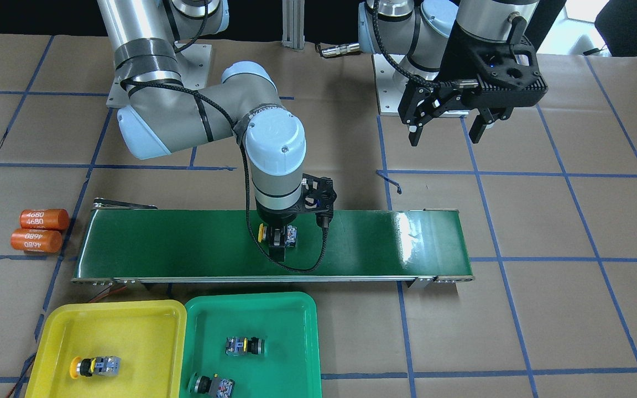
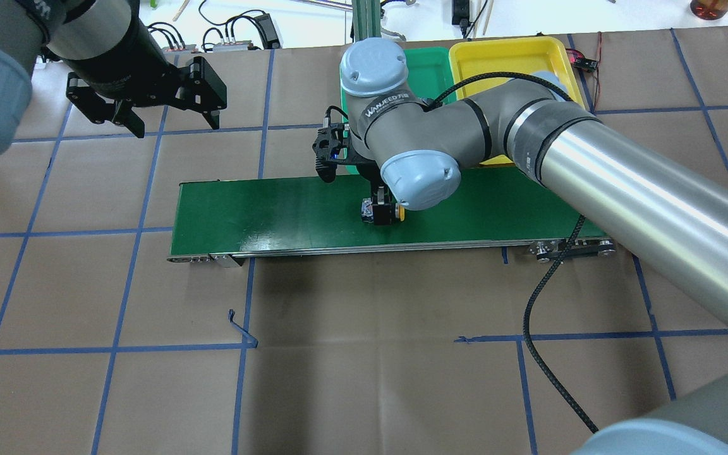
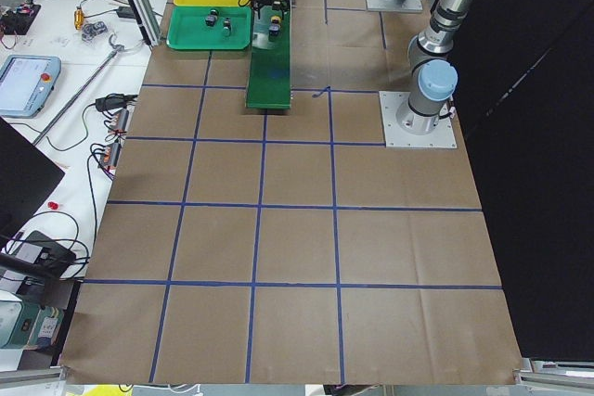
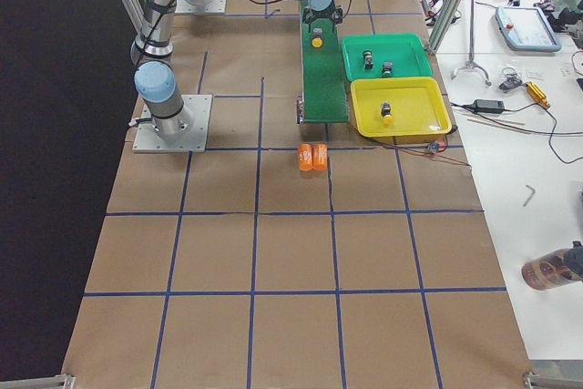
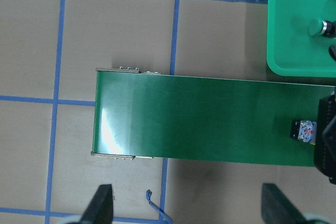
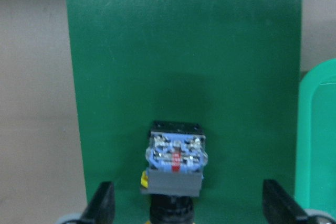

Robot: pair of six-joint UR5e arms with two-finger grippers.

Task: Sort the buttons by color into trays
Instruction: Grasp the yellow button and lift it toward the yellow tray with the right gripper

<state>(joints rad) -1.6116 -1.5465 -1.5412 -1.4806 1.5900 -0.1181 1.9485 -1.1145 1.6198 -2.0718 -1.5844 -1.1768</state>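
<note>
A yellow-capped button (image 1: 292, 236) lies on its side on the dark green conveyor belt (image 1: 186, 243). My right gripper (image 1: 277, 243) is lowered over it. In the right wrist view the button (image 6: 175, 163) sits between the two fingers, which stand wide apart and do not touch it, so the gripper is open. My left gripper (image 1: 443, 124) hangs open and empty above the table, away from the belt. The yellow tray (image 1: 130, 326) holds one yellow button (image 1: 94, 366). The green tray (image 1: 285, 326) holds two buttons (image 1: 245, 346) (image 1: 212, 385).
Two orange cylinders printed "4680" (image 1: 42, 229) lie on the table off the belt's end on the right arm's side. The two trays stand side by side along the belt's far edge from the robot. A black cable (image 1: 318, 249) loops over the belt by the right gripper.
</note>
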